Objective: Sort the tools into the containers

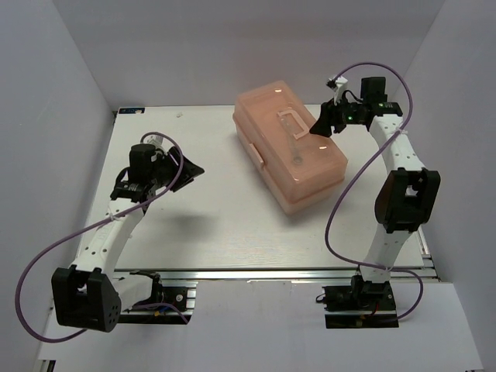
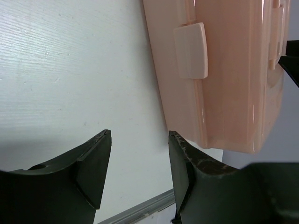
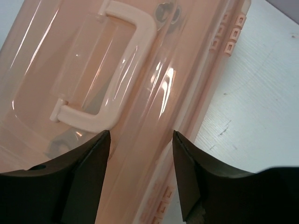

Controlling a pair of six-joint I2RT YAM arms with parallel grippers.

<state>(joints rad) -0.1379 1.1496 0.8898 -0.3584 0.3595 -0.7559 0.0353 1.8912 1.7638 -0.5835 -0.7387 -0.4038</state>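
Toolbox (image 1: pixel 291 155): lid down, on the desk (image 1: pixel 201 225). Right tool (image 3: pixel 141 135): over its lid, beside the handle (image 3: pixel 126 60), jaws apart, empty. Left tool (image 2: pixel 139 135): facing its latch (image 2: pixel 191 50), apart, empty. We would centre across the handle before closing.

The left arm (image 1: pixel 108 232) leans forward with its wrist raised, jaws apart and holding nothing. The right arm (image 1: pixel 403 163) stretches far forward, elbow raised, wrist angled down, jaws likewise apart.
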